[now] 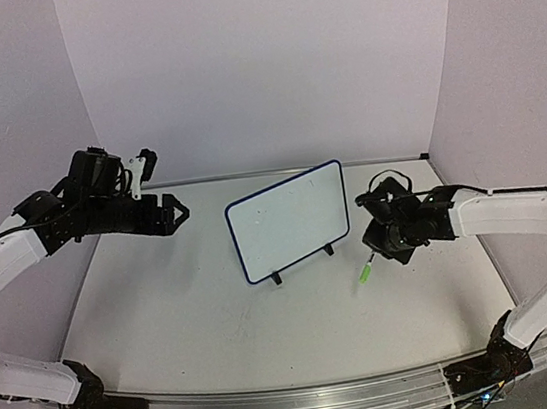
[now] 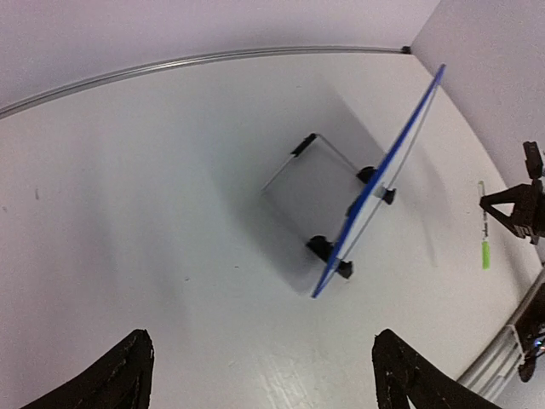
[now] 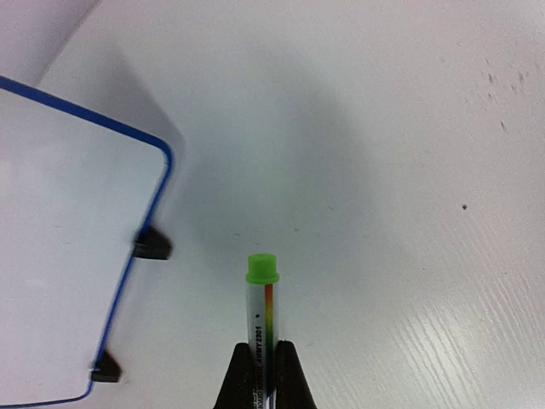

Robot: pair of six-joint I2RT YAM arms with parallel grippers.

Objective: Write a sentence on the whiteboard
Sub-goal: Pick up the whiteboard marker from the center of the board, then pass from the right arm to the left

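Observation:
The whiteboard (image 1: 288, 222), white with a dark blue rim, stands tilted on its wire stand with black feet at the table's middle; its face is blank. It shows edge-on in the left wrist view (image 2: 385, 175) and at the left of the right wrist view (image 3: 68, 247). My right gripper (image 1: 373, 248) is shut on a marker (image 3: 262, 328) with a green end cap (image 3: 263, 267), held just right of the board, pointing down at the table (image 1: 219, 323). The marker's green end also shows in the top view (image 1: 365, 273). My left gripper (image 1: 179, 214) is open and empty, raised left of the board.
A metal rail (image 1: 299, 398) runs along the table's near edge, with both arm bases on it. White walls close the back and sides. The table surface has small dark specks (image 3: 464, 206).

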